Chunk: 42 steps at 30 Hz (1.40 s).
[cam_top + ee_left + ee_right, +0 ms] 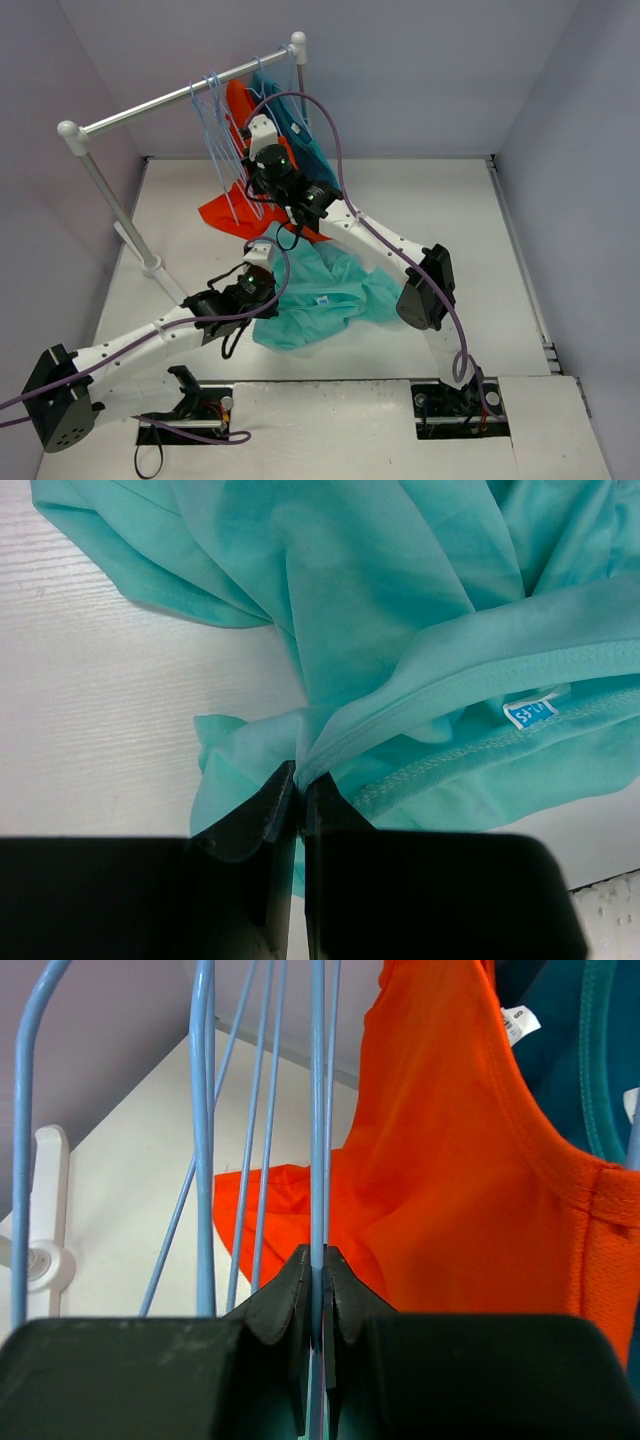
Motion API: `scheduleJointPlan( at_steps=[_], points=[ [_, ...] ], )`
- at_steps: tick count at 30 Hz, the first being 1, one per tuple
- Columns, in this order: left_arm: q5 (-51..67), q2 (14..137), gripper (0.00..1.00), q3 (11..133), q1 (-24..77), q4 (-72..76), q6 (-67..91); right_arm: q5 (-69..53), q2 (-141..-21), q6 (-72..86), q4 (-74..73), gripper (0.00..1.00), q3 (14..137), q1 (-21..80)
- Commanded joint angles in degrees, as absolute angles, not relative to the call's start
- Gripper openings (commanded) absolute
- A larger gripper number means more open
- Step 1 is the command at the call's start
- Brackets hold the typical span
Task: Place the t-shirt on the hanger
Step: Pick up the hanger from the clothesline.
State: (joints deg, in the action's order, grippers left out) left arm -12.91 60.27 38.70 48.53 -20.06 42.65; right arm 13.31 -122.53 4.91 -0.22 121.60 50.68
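Pinching the t-shirt (400, 600) with the left gripper (298, 777): jaws closed on a fold of the collar edge, fabric bunched right at the fingertips, size label (527, 712) just ahead and off to one side. Rest of it lies crumpled on the table (90, 700) ahead of that hand. Right gripper (320, 1257) is clamped on one thin wire of the hanger (317, 1110), which hangs among several alike on the rail (170, 98). Orange shirt (450, 1160) is just beside its fingers, darker teal shirt (560, 1050) beyond that.

Handling guess: the tee is light and limp, will sag and drape, no stiffness to push with. Stitched collar edge looks the best hold, with less stretch and less slip. Hanger is light but springy. The thin wire may twist in the pads, and neighbouring hangers could snag if it's drawn off.
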Motion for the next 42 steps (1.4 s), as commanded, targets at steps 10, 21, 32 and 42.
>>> scheduleJointPlan(
  at_steps=[10, 21, 32, 42],
  points=[
    [-13.6, 58.1, 0.0, 40.2, 47.9, -20.2, 43.1, 19.7, -111.6, 1.2, 5.3, 0.0, 118.9, 50.7],
    [-13.8, 58.1, 0.0, 40.3, 47.9, -20.7, 43.0, 21.2, -106.2, -2.2, 7.7, 0.0, 114.2, 50.8],
    [-14.2, 57.2, 0.0, 40.4, 47.7, -21.7, 43.0, 18.7, -97.6, -1.8, 8.2, 0.0, 102.6, 51.0],
    [-14.2, 57.4, 0.0, 41.3, 47.1, -22.5, 42.1, 15.3, -76.4, -0.4, 8.2, 0.0, 80.8, 51.3]
  ],
)
